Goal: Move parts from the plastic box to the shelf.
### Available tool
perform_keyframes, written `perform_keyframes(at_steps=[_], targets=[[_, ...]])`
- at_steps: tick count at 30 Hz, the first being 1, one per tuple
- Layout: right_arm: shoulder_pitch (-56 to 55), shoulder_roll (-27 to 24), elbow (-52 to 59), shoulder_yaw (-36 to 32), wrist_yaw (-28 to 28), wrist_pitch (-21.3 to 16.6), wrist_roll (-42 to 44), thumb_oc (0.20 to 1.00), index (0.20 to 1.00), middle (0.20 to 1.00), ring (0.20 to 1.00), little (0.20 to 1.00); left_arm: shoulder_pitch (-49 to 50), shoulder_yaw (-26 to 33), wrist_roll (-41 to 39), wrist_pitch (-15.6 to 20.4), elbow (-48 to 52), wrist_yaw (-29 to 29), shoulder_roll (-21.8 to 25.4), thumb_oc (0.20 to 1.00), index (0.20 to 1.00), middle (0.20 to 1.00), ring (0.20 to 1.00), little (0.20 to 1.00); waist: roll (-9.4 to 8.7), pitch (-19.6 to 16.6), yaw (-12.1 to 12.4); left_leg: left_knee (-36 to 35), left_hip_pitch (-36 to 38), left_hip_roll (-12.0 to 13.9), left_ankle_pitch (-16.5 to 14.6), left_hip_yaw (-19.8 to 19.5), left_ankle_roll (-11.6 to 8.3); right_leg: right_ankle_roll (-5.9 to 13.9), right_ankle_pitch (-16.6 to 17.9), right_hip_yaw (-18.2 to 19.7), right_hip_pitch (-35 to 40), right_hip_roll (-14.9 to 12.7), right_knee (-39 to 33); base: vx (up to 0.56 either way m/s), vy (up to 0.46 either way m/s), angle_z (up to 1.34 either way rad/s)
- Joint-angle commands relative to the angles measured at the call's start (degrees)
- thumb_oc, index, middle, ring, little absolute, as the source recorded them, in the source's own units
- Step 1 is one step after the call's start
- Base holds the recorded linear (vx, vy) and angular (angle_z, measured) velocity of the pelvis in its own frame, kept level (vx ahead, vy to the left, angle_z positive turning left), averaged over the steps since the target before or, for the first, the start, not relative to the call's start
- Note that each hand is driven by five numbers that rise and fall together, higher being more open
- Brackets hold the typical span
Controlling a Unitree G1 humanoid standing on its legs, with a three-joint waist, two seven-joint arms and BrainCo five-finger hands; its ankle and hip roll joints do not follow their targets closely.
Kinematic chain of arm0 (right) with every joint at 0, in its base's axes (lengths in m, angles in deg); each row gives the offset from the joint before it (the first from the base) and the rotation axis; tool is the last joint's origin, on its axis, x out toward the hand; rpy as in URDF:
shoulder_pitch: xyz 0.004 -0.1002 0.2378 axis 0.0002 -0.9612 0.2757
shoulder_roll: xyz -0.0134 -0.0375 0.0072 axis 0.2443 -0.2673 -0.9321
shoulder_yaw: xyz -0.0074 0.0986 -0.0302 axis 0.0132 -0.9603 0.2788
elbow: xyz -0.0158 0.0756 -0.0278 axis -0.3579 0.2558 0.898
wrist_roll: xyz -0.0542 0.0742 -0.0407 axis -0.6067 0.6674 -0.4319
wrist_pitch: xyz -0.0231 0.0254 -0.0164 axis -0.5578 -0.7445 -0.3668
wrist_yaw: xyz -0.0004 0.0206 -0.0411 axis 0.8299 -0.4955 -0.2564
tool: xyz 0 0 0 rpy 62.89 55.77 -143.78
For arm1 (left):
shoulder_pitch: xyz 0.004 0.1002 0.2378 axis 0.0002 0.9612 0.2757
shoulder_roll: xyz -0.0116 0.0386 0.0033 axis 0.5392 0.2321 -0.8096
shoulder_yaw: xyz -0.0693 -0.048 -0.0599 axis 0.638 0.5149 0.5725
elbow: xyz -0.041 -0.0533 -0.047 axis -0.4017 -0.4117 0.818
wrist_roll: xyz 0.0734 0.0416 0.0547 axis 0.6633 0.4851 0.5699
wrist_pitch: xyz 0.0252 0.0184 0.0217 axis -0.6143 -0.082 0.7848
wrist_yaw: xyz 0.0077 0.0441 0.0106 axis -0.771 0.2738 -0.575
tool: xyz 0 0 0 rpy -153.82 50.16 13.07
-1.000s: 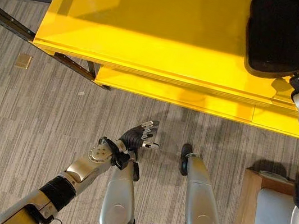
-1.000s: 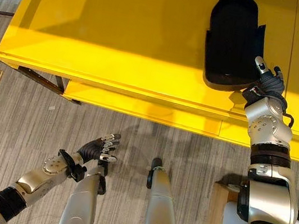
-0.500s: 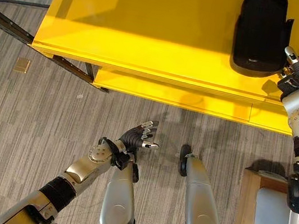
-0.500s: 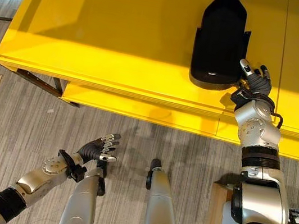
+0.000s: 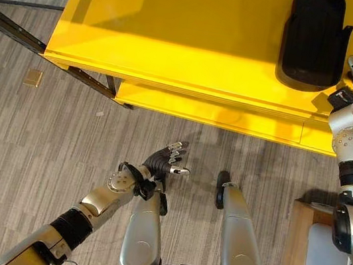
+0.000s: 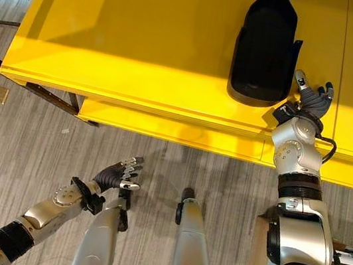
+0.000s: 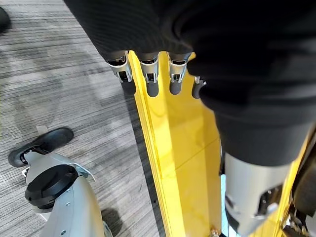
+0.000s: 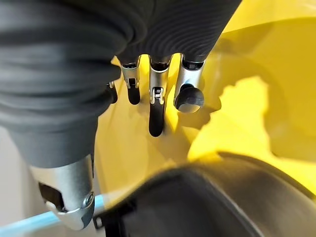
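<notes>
While its fingers are spread and hold nothing, the right robot hand [image 6: 311,99] hovers over the yellow shelf [image 6: 131,38] near its front edge, just beside the right side of the black moulded part [image 6: 264,47]. That part lies flat on the shelf top, close to the front edge. The left robot hand [image 5: 163,163] hangs low over the grey carpet floor [image 5: 32,150], fingers loosely extended, empty, well apart from the shelf.

You have the part [image 6: 264,45] lying on the shelf [image 6: 144,40], your right hand [image 6: 310,100] just right of it, apart.
</notes>
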Motion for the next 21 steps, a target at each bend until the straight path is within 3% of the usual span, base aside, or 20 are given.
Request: perform_keyframes(at_steps=[1,6,11,15,21], targets=[[-1.18,-0.55,-1.82,-2.84,7.21,-2.42,-4.03,1.000,1.000,1.000,1.000,1.000,0.42,0.42,0.30,4.28,3.07,0.86,-0.34,1.000,1.000,1.000,1.000,1.000,0.30,3.55,-1.67,5.96,2.69,-0.49,-10.67,1.29,2.09,0.09,-3.82,-1.06,4.21,0.11,-0.71,0.00,0.058,-0.04],[-0.79,-3.25,2.97,-4.11,11.72,-5.35,-11.87,1.000,1.000,1.000,1.000,1.000,1.56,-0.18,0.08,5.67,3.60,0.77,-0.63,1.000,1.000,1.000,1.000,1.000,0.95,3.55,-2.30,5.59,3.57,-0.70,-10.81,1.50,1.89,0.19,-3.76,-0.59,4.60,-0.10,-1.26,0.00,0.056,0.00],[-1.50,-5.75,12.50,-4.47,9.74,-5.07,-24.57,1.000,1.000,1.000,1.000,1.000,2.60,0.35,-0.13,5.60,5.62,0.63,-0.87,1.000,1.000,1.000,1.000,1.000,1.59,3.38,-3.27,4.74,4.91,-0.91,-10.80,1.73,1.44,0.54,-3.34,0.03,5.57,-0.42,-2.85,0.00,0.077,-0.08],[-3.86,-5.20,19.14,-3.10,6.69,-6.07,-31.30,1.000,1.000,1.000,1.000,1.000,3.81,0.79,0.11,6.44,6.47,0.60,-1.60,1.000,1.000,1.000,1.000,1.000,1.96,3.07,-4.00,4.03,5.76,-0.95,-10.59,2.21,1.24,0.71,-2.92,0.48,6.09,-0.52,-3.95,0.01,0.092,-0.05],[-16.33,-0.32,36.27,-0.86,4.35,-5.00,-39.73,1.000,1.000,1.000,1.000,1.000,6.77,2.98,1.19,6.73,8.79,0.32,-3.54,1.000,1.000,1.000,1.000,1.000,2.03,1.95,-6.80,1.85,8.80,-0.82,-10.60,4.25,1.06,1.40,-1.45,1.64,8.32,-0.85,-7.74,0.02,0.119,-0.07]])
